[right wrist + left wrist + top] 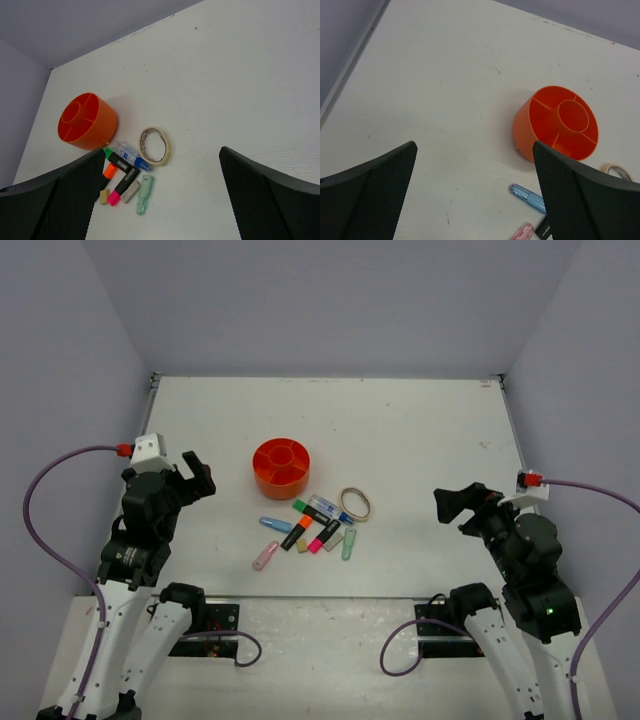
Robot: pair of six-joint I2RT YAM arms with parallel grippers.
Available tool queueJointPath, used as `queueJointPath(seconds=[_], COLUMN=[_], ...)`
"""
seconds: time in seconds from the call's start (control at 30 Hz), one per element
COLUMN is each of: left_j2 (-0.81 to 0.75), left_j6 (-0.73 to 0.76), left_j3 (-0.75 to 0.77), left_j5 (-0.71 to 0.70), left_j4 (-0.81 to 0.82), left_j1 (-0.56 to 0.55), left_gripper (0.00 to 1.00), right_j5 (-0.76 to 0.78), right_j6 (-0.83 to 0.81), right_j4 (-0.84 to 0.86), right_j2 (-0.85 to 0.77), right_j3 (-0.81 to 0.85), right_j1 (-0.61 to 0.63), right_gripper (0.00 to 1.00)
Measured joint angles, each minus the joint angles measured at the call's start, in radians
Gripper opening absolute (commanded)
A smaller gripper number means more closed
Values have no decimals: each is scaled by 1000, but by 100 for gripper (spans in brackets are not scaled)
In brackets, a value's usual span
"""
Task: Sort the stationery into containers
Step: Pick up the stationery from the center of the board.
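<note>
Bright, even overhead light on the white table (420, 440), no glare. Only a faint, soft shadow hugs the orange organiser (87, 121). Wrist views are sharp mid-frame; the left gripper's fingers (370, 195) loom dark, slightly soft.

Your white worktop (420, 430), closed in on three sides in pale lavender-grey.
You see the back wall (330, 300), left wall (60, 360) and right wall (590, 340) meeting its edges; light falls soft and even, and the surface shows faint scuffs and specks.
</note>
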Motion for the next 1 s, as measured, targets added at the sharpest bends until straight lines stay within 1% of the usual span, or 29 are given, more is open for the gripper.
queueJointPath(seconds=[0.23,0.43,0.53,0.63,0.77,0.87,1.0], left_j2=[2,7,7,7,17,44,90], left_j6=[0,0,0,0,0,0,0], left_j3=[0,0,0,0,0,-1,-1], left_j5=[0,0,0,0,1,1,1], left_j4=[0,0,0,0,1,1,0], left_j1=[0,0,0,0,0,0,-1], left_gripper=[100,100,100,100,100,100,100], right_j5=[-6,-60,-131,-233,-364,-410,-424], right_j6=[5,6,14,27,44,48,46], right_j4=[1,9,36,91,141,155,162], right_j2=[0,14,27,41,115,160,157], right_j3=[0,-1,-15,-58,-111,-132,-164], right_j1=[0,0,0,0,0,0,0], right_gripper=[99,99,98,96,96,96,96])
